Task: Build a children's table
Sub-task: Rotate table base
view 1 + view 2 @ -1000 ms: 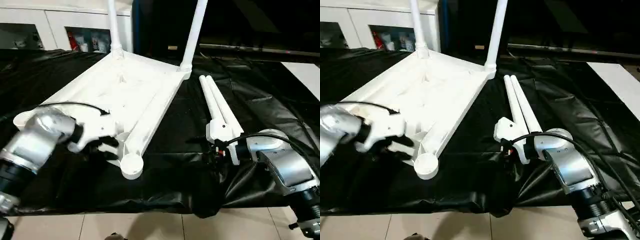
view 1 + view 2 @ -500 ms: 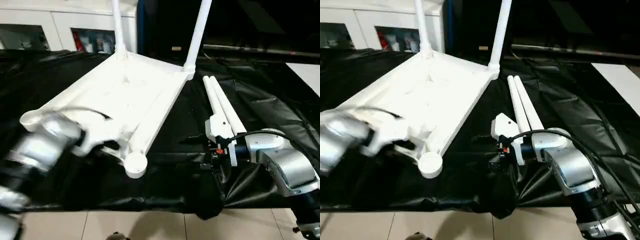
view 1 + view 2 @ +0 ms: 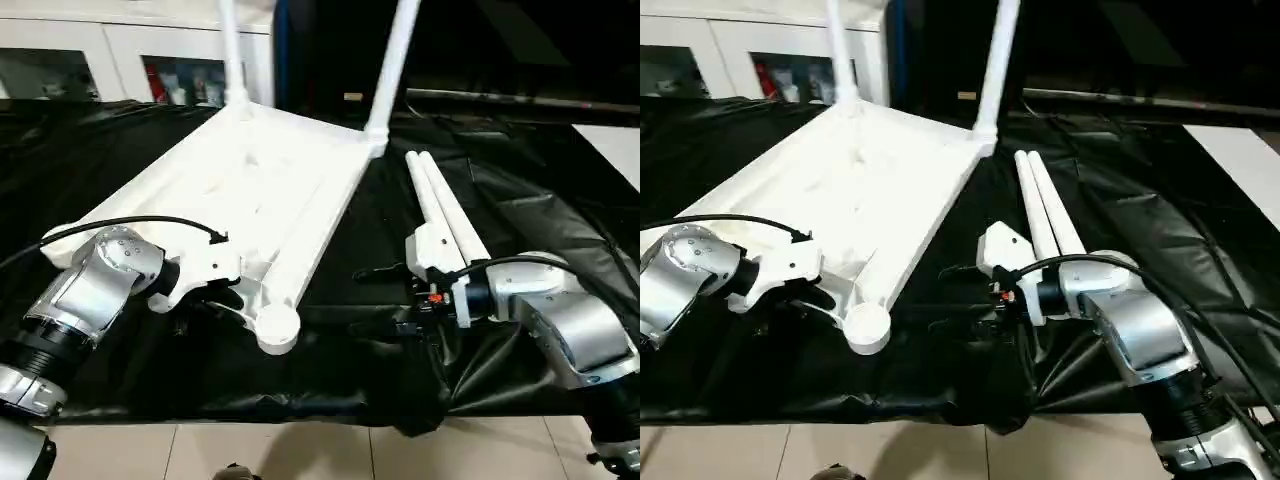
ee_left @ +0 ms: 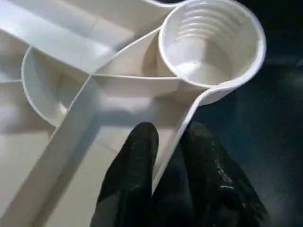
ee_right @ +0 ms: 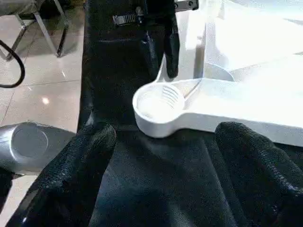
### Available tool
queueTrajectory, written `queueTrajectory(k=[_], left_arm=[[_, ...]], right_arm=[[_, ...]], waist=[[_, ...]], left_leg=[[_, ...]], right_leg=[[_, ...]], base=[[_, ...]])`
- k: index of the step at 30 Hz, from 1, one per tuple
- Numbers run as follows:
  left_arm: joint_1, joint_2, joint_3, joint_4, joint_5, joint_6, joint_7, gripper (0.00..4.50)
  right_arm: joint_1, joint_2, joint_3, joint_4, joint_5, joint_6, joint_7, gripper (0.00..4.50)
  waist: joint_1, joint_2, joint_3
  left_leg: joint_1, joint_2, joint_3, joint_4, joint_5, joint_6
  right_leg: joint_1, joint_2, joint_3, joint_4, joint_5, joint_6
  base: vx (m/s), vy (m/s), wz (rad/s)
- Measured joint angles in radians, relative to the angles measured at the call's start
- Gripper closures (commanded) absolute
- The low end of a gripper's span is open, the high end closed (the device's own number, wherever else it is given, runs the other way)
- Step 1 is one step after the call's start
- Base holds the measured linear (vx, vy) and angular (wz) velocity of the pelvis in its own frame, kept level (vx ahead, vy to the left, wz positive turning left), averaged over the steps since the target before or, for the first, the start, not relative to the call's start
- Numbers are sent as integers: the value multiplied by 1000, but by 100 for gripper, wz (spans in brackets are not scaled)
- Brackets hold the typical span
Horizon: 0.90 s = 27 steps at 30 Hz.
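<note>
The children's table top (image 3: pixel 250 190) lies upside down on black cloth, ribbed side up. Two white legs (image 3: pixel 393 60) stand upright in its far corner sockets. Two loose legs (image 3: pixel 445 205) lie side by side to its right. My left gripper (image 3: pixel 215 295) is shut on the top's thin rim beside the empty near corner socket (image 3: pixel 277 327). In the left wrist view one finger (image 4: pixel 137 151) sits on each side of that rim. My right gripper (image 3: pixel 385 300) hovers low over the cloth, open and holding nothing, pointing at the same socket (image 5: pixel 158 106).
The black cloth (image 3: pixel 330 370) is wrinkled and hangs over the bench's front edge above a tiled floor (image 3: pixel 300 450). White cabinets (image 3: pixel 100 60) stand behind the bench. A white surface (image 3: pixel 610 140) shows at the far right. A chair leg (image 5: pixel 42 28) stands on the floor.
My left gripper's fingers have closed in on the table top's rim. My right gripper has edged left towards the near corner socket. The head view has shifted a little.
</note>
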Motion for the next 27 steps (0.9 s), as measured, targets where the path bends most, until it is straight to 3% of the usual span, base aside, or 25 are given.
queueTrajectory(k=[3, 7, 9, 14, 19, 22, 27], left_arm=[[21, -11, 2, -65, -10, 84, 9, 389], [64, -96, 41, -166, -6, 226, 147, 409], [68, -124, 42, -181, 0, 246, 209, 417], [59, -155, 61, -134, 43, 204, 360, 434], [53, -93, 89, -62, 70, 95, 388, 448], [52, -58, 89, -59, 72, 88, 374, 448], [49, -75, 113, -60, 67, 154, 392, 448]], right_arm=[[8, -1, 3, 0, 0, -1, -2, 67], [18, 3, 14, 3, -4, -7, -24, 67], [18, 12, 19, 4, -10, -11, -31, 67], [13, 38, 29, 50, -30, -34, -50, 67], [8, 44, 31, 80, -37, -52, -65, 67], [0, 43, 31, 83, -38, -56, -65, 67], [3, 42, 30, 92, -42, -68, -73, 67]], waist=[[-6, 0, 0], [-8, 3, -2], [-9, 2, -2], [-11, 1, -2], [-8, 1, -2], [-5, 1, -2], [4, 3, -2]], left_leg=[[0, 0, 0, 0, 0, 0], [2, 0, 0, 1, 0, 0], [3, 0, 0, 2, 0, 0], [9, 0, -1, 2, 1, -1], [15, 2, -4, 2, 1, -1], [14, 2, -3, 1, 0, -2], [14, 2, -3, 1, 0, -2]], right_leg=[[0, 0, 0, 0, 0, 0], [1, 0, 0, 1, 1, -1], [1, 0, 0, 3, 1, -1], [2, 0, -1, 7, -1, 3], [1, 0, -5, 6, -1, 3], [1, 0, -4, 6, 1, 0], [2, 0, -4, 5, 3, -4]], base=[[0, 0, 0], [0, 0, 0], [0, 0, 0], [0, 0, 0], [0, 0, 0], [0, 0, 0], [0, 0, 0]])
